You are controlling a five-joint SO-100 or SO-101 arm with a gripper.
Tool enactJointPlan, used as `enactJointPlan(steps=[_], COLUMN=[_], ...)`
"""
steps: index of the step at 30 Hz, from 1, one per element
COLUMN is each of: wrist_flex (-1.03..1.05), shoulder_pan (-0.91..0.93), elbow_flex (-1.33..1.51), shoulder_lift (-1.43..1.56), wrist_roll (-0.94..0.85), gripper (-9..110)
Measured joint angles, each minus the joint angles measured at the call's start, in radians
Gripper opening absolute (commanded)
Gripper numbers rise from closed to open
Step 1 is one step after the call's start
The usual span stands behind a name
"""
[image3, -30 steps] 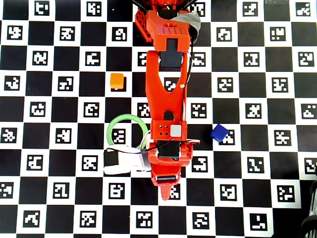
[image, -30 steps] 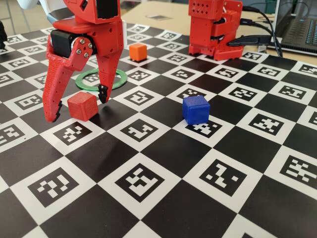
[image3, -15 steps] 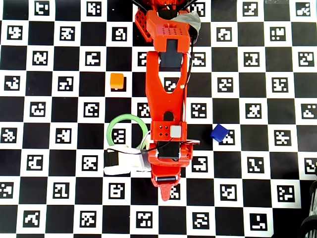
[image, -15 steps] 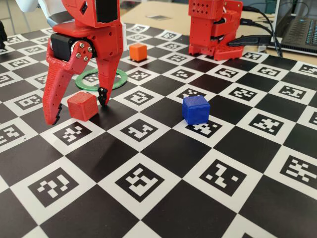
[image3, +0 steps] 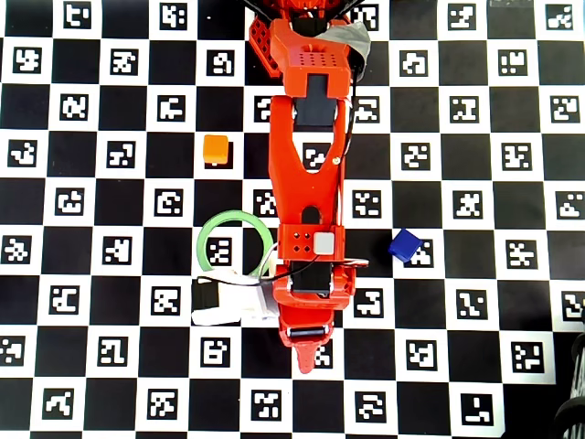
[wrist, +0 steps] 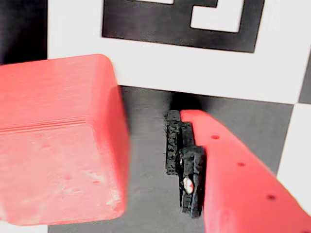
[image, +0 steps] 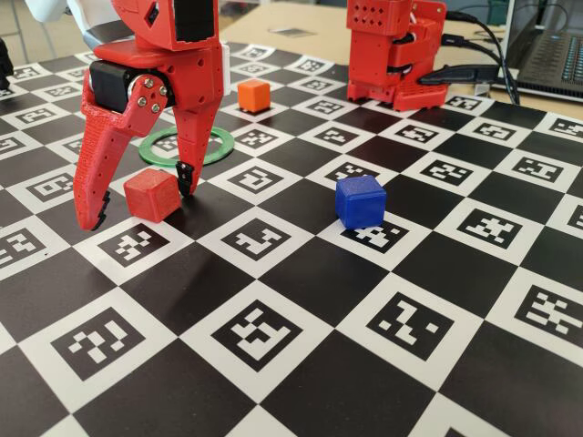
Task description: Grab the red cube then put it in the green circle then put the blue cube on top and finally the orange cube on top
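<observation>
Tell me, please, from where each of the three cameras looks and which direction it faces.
Fixed view: low at the board's edge, facing the arm's base; shows the open gripper straddling the red cube.
Wrist view: on the gripper, looking down; the red cube and one finger's pad fill it.
Overhead view: straight down; the arm hides the red cube.
Fixed and overhead views share the blue cube.
</observation>
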Motion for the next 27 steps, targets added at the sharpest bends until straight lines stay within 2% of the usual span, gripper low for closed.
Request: enactJointPlan(steps=[13, 27], wrist_flex=[0.043, 0.035], shoulder_pan=[0.0, 0.0], elbow_flex=[-0.037, -0.037], shoulder_lift=[0.0, 0.0], wrist_roll=[-0.118, -0.13], gripper=[49, 49])
